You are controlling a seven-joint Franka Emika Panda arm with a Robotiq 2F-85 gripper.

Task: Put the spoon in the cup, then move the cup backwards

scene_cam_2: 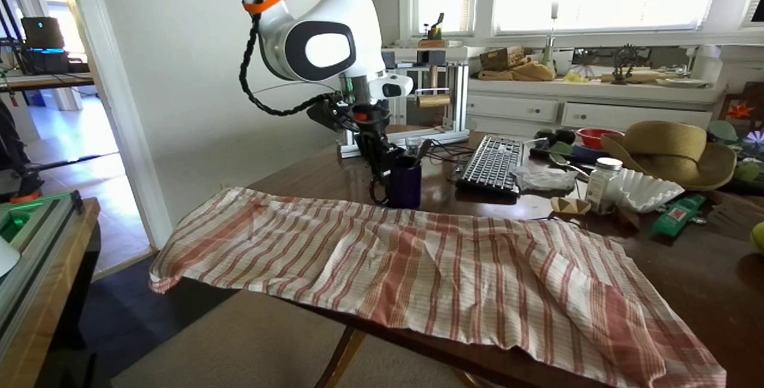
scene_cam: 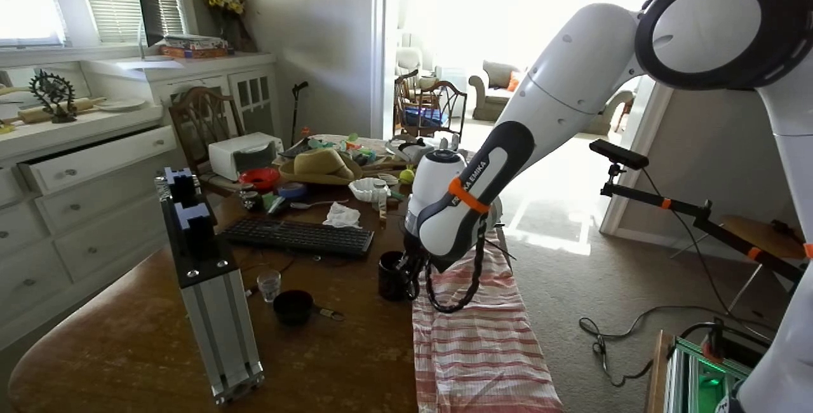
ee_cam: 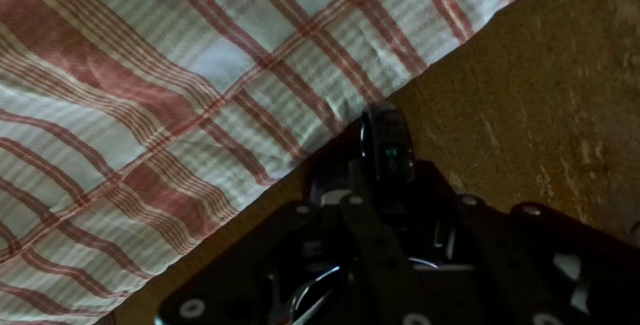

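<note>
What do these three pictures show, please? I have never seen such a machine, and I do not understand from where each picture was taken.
The white machine is a robot arm. The black claw at its end, its "hand", is the gripper. Two pictures are taken from outside the robot, from different places. The close, dark one is taken from its wrist, looking past the gripper's fingers.

On the table you can see a striped cloth, a keyboard, a straw hat, a small glass and more. A dark mug stands close to the cloth's edge, with a spoon sticking out of it.

In the wrist view, the mug's handle shows between the fingers. So the gripper probably holds the mug there, but it is too dark to be sure.
</note>
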